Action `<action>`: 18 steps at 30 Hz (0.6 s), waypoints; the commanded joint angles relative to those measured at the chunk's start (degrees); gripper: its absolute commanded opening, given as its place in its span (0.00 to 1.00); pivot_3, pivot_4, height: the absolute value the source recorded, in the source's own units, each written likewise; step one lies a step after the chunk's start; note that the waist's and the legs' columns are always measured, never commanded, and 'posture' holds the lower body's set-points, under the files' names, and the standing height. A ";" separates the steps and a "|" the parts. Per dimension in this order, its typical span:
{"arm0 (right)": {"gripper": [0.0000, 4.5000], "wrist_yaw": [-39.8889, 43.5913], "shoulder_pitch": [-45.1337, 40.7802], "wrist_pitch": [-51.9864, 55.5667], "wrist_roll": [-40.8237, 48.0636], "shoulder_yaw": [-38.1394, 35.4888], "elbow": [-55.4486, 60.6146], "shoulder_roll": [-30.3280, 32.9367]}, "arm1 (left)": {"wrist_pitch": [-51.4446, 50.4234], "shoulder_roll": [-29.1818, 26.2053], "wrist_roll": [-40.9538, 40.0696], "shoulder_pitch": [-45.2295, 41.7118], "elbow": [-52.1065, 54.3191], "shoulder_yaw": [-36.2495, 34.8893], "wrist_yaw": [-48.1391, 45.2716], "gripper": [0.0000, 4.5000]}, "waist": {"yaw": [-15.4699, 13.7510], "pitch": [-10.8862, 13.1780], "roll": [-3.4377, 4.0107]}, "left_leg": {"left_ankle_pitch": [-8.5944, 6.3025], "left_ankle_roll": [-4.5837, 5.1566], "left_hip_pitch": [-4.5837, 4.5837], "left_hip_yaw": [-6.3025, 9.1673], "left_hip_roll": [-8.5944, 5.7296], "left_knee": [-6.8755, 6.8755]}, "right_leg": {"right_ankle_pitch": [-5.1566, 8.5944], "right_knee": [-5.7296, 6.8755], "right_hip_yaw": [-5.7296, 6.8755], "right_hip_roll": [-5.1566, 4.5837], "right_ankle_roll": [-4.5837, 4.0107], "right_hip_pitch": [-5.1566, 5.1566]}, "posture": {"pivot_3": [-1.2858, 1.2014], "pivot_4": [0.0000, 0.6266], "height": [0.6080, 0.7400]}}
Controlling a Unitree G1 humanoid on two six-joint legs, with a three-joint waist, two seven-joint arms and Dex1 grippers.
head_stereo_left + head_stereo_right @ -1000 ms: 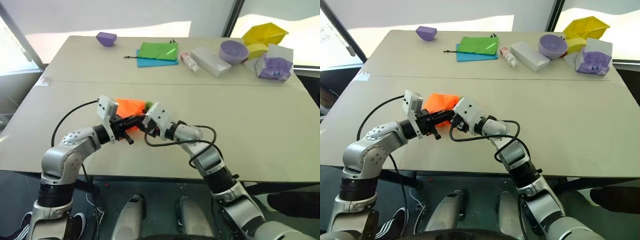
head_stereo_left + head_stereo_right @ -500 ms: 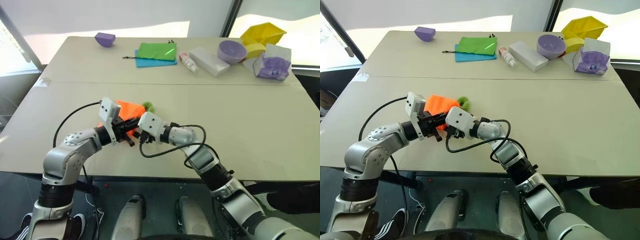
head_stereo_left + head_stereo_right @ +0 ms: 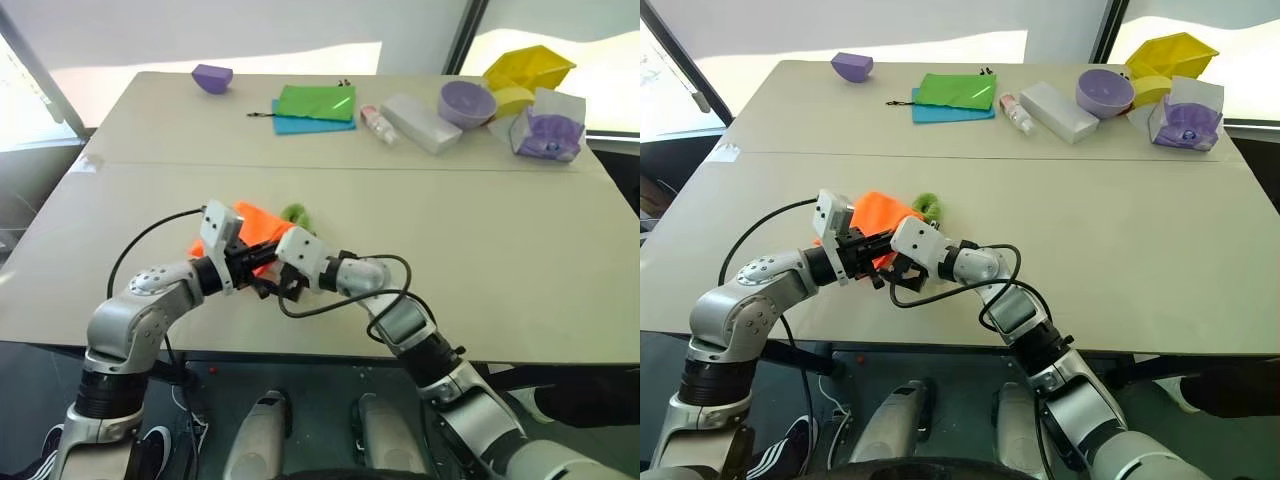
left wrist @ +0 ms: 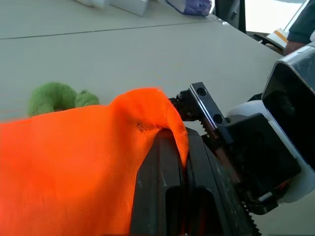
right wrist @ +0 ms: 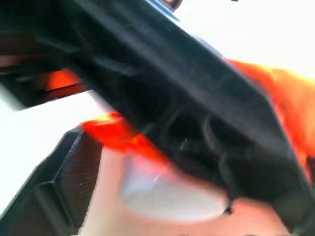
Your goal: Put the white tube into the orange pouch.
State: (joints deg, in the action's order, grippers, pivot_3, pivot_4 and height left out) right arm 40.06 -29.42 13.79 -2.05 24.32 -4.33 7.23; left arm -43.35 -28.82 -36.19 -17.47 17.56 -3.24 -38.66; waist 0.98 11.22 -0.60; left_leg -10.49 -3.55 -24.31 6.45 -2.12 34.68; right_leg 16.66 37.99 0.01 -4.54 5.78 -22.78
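The orange pouch lies on the near left part of the table, its green pom-pom beside it. My left gripper is shut on the pouch's near edge, and the fabric drapes over its fingers. My right gripper sits right against the left one at the pouch's mouth, its fingers wide apart. Between them, under the orange fabric, is a pale blurred shape; I cannot tell whether it is the white tube. In the head views the white tube is hidden.
Along the far edge stand a small purple bowl, a green pouch on a blue one, a white-and-pink bottle, a long white box, a purple bowl, yellow containers and a purple-filled box.
My right gripper has opened wider and drawn slightly back and down at the pouch's mouth. The green pom-pom has come into view. The left gripper has kept its grip and place.
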 commanded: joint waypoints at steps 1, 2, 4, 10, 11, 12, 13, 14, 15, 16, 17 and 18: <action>0.98 3.03 1.44 2.96 3.48 -2.05 8.80 2.54 | 1.43 -1.07 -0.48 0.48 1.80 -1.63 -0.92 0.00 | -0.01 0.00 0.00 | 0.00 0.00 0.00 0.00 0.00 0.01 | 0.00 0.00 0.00 -0.01 0.00 0.00 | 0.52 0.24 1.00; 0.98 3.58 1.96 4.20 4.25 -2.33 10.48 3.32 | 1.64 -1.35 -0.37 0.68 1.70 -1.73 -1.05 0.00 | -0.01 0.00 0.00 | 0.00 0.00 0.00 0.00 0.00 0.02 | 0.01 0.00 0.00 -0.01 -0.01 0.01 | 0.52 0.24 1.00; 0.98 4.52 2.61 5.91 5.08 -2.51 13.17 4.84 | 1.76 -1.64 -0.41 0.90 1.45 -2.02 -1.22 0.00 | 0.09 0.00 0.00 | 0.00 0.00 0.00 0.00 0.01 0.04 | 0.02 0.00 0.00 -0.02 -0.03 0.02 | 0.52 0.24 1.00; 0.98 5.33 3.80 8.72 6.66 -4.27 17.16 8.47 | 1.75 -4.81 -1.37 1.70 0.60 -5.13 -2.97 0.00 | 0.10 0.00 0.00 | 0.00 0.00 0.00 0.00 0.04 0.03 | 0.06 -0.01 0.00 -0.02 -0.13 0.00 | 0.52 0.24 1.00; 0.98 5.25 3.80 9.36 7.51 -5.25 17.42 8.61 | 1.98 -5.95 -1.42 1.92 -0.13 -6.49 -3.49 0.00 | 0.10 0.00 0.00 | 0.00 0.00 0.00 -0.01 0.04 0.03 | 0.06 -0.02 0.00 -0.03 -0.14 0.00 | 0.52 0.24 1.00; 0.98 5.13 3.75 9.84 8.16 -5.97 17.55 8.74 | 2.23 -6.87 -1.42 2.06 -0.74 -7.50 -3.91 0.00 | 0.12 0.00 0.00 | 0.00 0.00 0.00 -0.01 0.04 0.03 | 0.07 -0.02 0.00 -0.03 -0.15 -0.01 | 0.52 0.24 1.00; 0.98 4.81 3.65 10.18 8.63 -6.79 17.29 8.83 | 2.33 -7.89 -1.45 2.10 -1.50 -8.57 -4.31 0.00 | 0.07 0.00 0.00 | 0.00 0.00 0.00 0.00 0.05 0.02 | 0.09 -0.02 0.00 -0.03 -0.19 -0.02 | 0.52 0.24 1.00; 0.98 4.43 3.51 9.73 8.62 -7.56 16.47 9.07 | 2.47 -8.96 -1.32 2.05 -2.42 -9.53 -4.76 0.00 | 0.02 0.00 0.00 | 0.00 0.00 0.00 -0.01 0.05 0.02 | 0.09 -0.02 0.00 -0.03 -0.19 -0.02 | 0.52 0.24 1.00; 0.98 3.65 3.33 8.66 8.22 -8.30 15.28 9.24 | 2.72 -9.79 -1.06 2.02 -3.27 -10.07 -5.21 0.00 | -0.01 0.00 0.00 | 0.00 0.00 0.00 0.00 0.05 0.02 | 0.09 -0.02 0.01 -0.03 -0.19 -0.01 | 0.52 0.24 1.00; 0.98 2.68 3.21 7.37 7.73 -9.05 14.15 9.32 | 3.16 -10.36 -0.71 2.04 -3.93 -10.29 -5.57 0.00 | -0.02 0.00 0.00 | 0.00 0.00 0.00 0.01 0.05 0.02 | 0.10 -0.02 0.01 -0.03 -0.20 -0.01 | 0.52 0.24 1.00; 0.98 0.09 2.56 4.23 6.79 -10.80 12.21 8.81 | 3.64 -10.83 -0.37 2.11 -4.76 -10.41 -6.07 0.00 | -0.02 0.00 0.00 | 0.00 0.00 0.00 -0.01 0.04 0.02 | 0.10 -0.03 0.01 -0.06 -0.20 -0.01 | 0.52 0.24 1.00; 0.98 -1.78 2.10 1.99 6.21 -11.99 10.87 8.40 | 3.96 -11.07 -0.16 2.17 -5.28 -10.45 -6.42 0.00 | -0.06 0.00 0.00 | 0.00 0.00 -0.01 -0.02 0.03 0.02 | 0.10 -0.07 0.01 -0.08 -0.21 0.00 | 0.52 0.24 1.00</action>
State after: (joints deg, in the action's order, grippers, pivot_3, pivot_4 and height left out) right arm 41.29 -25.84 19.96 4.75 15.12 7.25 16.25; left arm -40.86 -39.23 -36.64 -15.39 12.32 -12.45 -44.03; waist 0.92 11.22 -0.60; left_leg -10.49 -3.55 -24.32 6.43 -2.09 34.71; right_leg 16.76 37.89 0.01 -4.63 5.56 -22.77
